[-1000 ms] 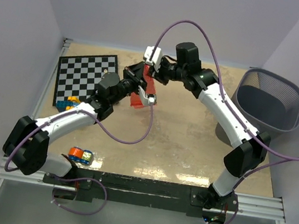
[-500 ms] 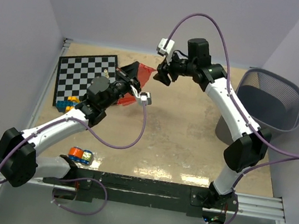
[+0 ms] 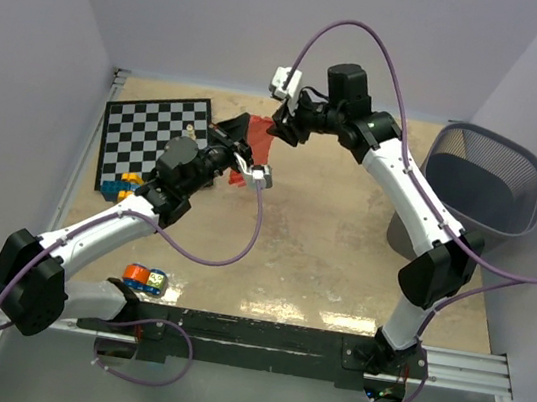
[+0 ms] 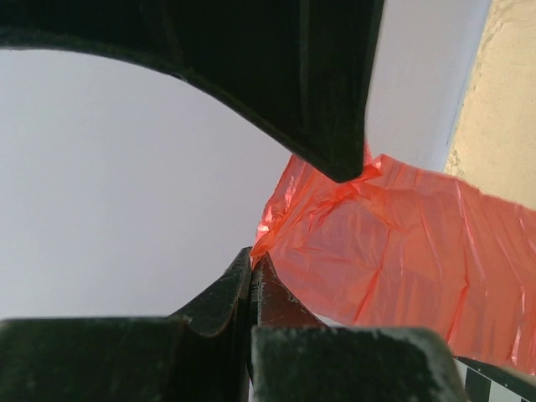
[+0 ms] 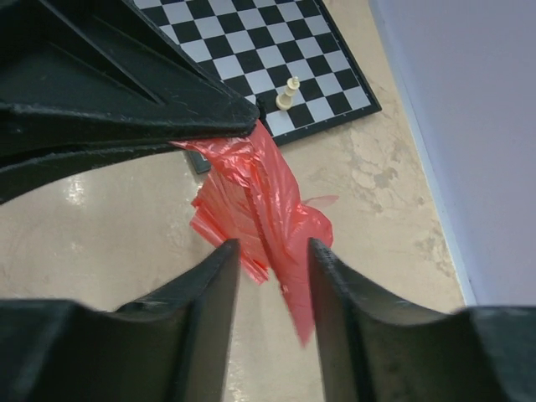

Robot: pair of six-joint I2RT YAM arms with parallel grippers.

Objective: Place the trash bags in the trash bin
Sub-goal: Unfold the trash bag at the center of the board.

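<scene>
The red-orange trash bag [image 3: 259,131] hangs above the table, pinched by one corner in my left gripper [image 3: 244,150], whose jaws are shut on the film [image 4: 254,253]. The bag spreads to the right in the left wrist view [image 4: 402,251]. My right gripper [image 3: 279,132] is open, just to the bag's right. In the right wrist view, its fingertips [image 5: 226,251] straddle the crumpled bag [image 5: 260,193] without closing on it. The dark wire-mesh trash bin [image 3: 483,188] stands at the far right of the table, well away from both grippers.
A chessboard [image 3: 153,141] lies at the back left with a white chess piece [image 5: 289,92] on it. Coloured blocks [image 3: 129,185] sit at its near edge. A small coloured toy [image 3: 144,278] lies near the left arm's base. Walls enclose three sides.
My left gripper has kept the bag off the table. My right gripper moved slightly right, then back left up against the bag.
</scene>
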